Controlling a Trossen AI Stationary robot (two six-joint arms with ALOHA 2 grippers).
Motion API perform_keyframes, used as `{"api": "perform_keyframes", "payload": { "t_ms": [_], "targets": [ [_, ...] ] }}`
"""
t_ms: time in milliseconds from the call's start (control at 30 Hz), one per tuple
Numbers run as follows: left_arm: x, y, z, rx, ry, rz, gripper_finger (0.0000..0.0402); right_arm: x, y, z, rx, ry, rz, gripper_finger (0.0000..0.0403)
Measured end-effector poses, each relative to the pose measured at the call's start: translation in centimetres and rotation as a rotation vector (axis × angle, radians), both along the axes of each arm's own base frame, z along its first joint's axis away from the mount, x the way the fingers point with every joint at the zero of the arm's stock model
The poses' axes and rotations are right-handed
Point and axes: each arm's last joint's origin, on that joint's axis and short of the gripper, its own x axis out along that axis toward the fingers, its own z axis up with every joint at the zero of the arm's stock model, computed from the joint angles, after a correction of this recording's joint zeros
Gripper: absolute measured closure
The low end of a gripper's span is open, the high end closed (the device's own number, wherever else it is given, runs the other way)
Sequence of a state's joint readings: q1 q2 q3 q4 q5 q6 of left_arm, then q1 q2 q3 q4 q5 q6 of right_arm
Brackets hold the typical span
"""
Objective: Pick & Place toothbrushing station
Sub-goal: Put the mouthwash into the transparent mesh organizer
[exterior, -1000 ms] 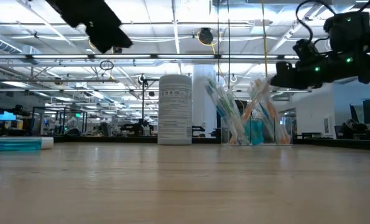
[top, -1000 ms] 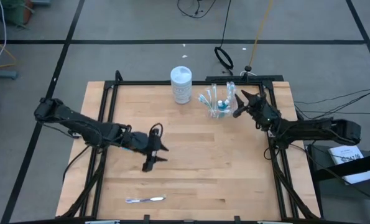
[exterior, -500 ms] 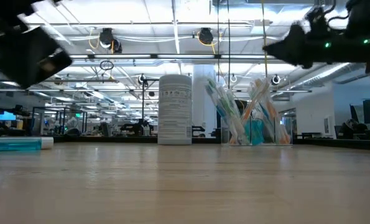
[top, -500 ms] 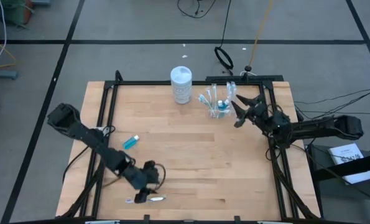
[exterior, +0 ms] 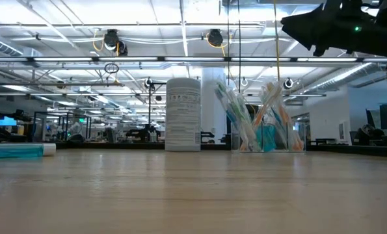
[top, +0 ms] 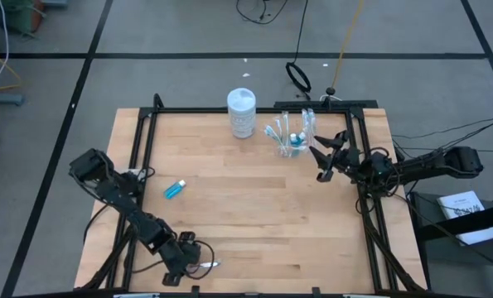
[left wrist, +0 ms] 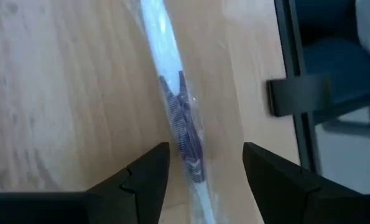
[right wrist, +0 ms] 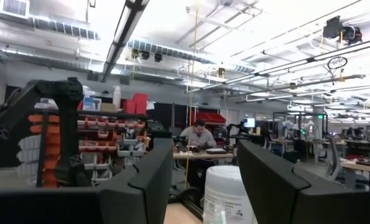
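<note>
A toothbrush in a clear wrapper lies flat on the wooden table near its front edge. My left gripper hangs just above it, open and pointing steeply down, one finger on either side of the brush, apart from it. A clear cup holding several toothbrushes stands at the far right. A small blue toothpaste tube lies on the left half. My right gripper is open in the air beside the cup, tipped upward.
A white lidded canister stands at the far edge, left of the cup. A black frame runs around the table. The right wrist view looks into the room, where a person sits far off.
My left gripper has swung from the table's middle toward the near edge and down, tipping to point steeply down over the wrapped toothbrush. My right gripper has drawn back from the cup toward the near edge, risen and tipped upward. The toothbrush, tube and cup have stayed put.
</note>
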State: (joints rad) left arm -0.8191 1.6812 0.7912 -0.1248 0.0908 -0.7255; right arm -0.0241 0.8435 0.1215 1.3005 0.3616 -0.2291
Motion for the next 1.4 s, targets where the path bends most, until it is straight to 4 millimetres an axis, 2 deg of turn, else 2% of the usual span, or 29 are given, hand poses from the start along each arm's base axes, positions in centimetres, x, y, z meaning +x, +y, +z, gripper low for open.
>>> {"api": "perform_keyframes", "payload": {
  "t_ms": [133,267,367,533,733,867,1067,1200,1400],
  "targets": [
    [-0.1,0.6,0.1,0.058,0.003,-0.023,0.0188,0.0,0.0,0.0,0.001,-0.006,0.0,0.0232],
    [-0.5,2.9,1.8,0.141,0.019,0.035,0.0188,0.0,0.0,0.0,0.004,-0.007,0.001,0.0232],
    [-1.1,5.3,3.8,0.234,0.029,0.18,0.0188,0.0,0.0,0.1,0.002,-0.007,-0.001,0.0232],
    [-2.4,9.9,6.5,0.371,0.052,0.548,0.0188,-0.1,0.0,0.1,0.001,-0.01,-0.003,0.0232],
    [-3.9,14.5,8.0,0.606,0.062,0.797,0.0188,0.0,0.0,0.1,0.001,-0.009,-0.003,0.0232],
    [-3.5,16.5,7.4,0.635,0.126,0.789,0.0188,0.0,0.0,0.1,0.001,-0.009,-0.003,0.0232],
    [-2.7,19.3,4.4,0.539,0.179,0.739,0.0188,0.0,0.0,0.1,0.005,-0.01,-0.001,0.0232],
    [-3.2,20.9,3.0,0.518,0.242,0.777,0.0188,0.0,0.0,0.1,0.006,-0.011,0.0,0.0232],
    [-3.8,22.0,1.5,0.452,0.28,0.778,0.0188,0.0,0.0,0.1,0.005,-0.01,-0.001,0.0232]
  ]
}}
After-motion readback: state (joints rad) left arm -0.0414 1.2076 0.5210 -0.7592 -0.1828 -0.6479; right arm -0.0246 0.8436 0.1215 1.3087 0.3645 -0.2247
